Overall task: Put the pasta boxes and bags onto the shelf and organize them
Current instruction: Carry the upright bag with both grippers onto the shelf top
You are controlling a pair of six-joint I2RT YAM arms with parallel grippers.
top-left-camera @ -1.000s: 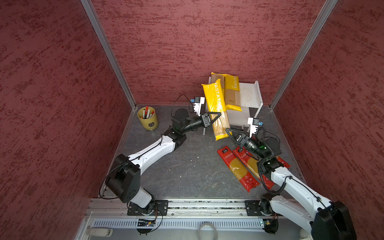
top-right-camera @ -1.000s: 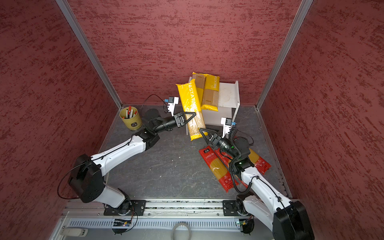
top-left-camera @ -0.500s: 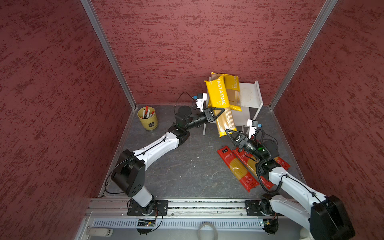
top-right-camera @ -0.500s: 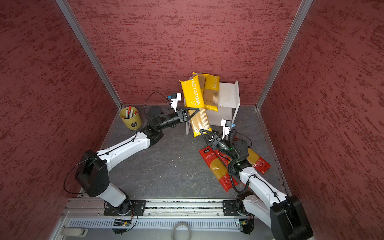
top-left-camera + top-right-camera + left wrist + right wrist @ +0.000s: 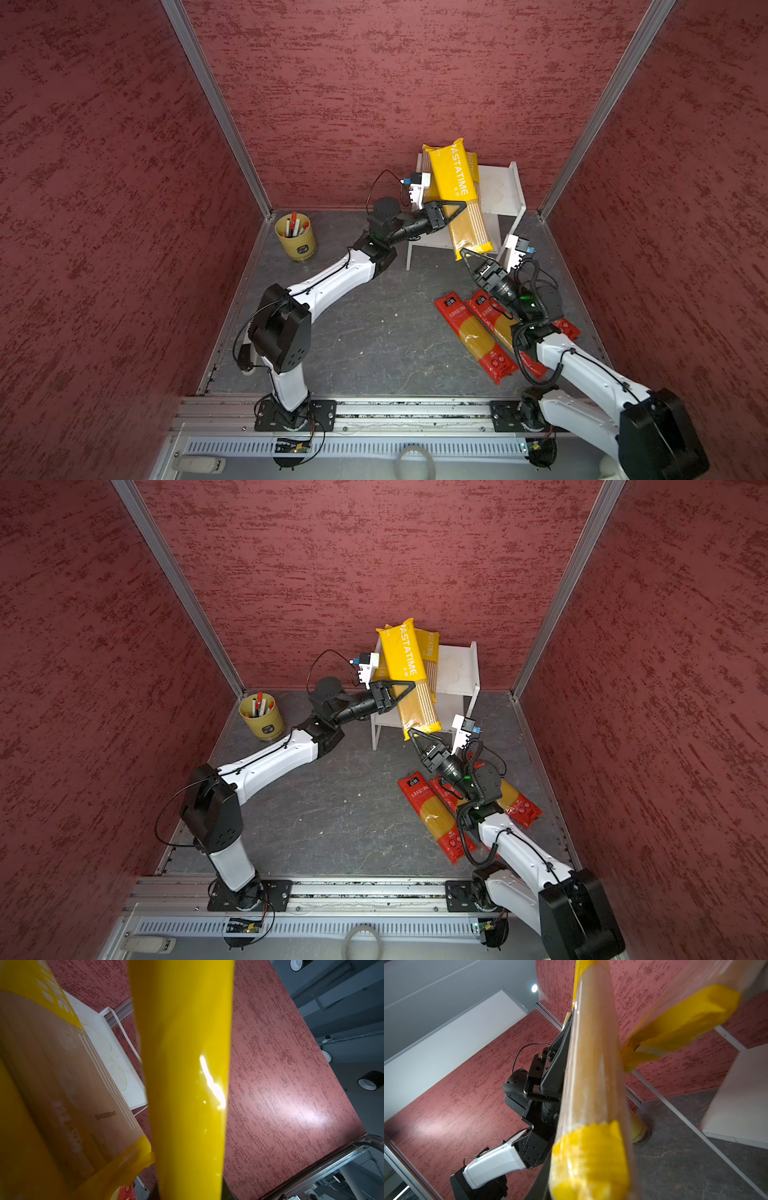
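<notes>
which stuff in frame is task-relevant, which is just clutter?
Job:
- shelf
- lifted yellow pack
- other yellow packs on the shelf
- red packs on the floor

Lying about:
- pen cup

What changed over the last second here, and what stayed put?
The left gripper, still clamping the yellow pack, lifted it toward the shelf, swinging it straighter. The right gripper narrowed from open onto the pack's lower end, apparently pinching it. Red packs, cup and shelved yellow packs stayed put.
</notes>
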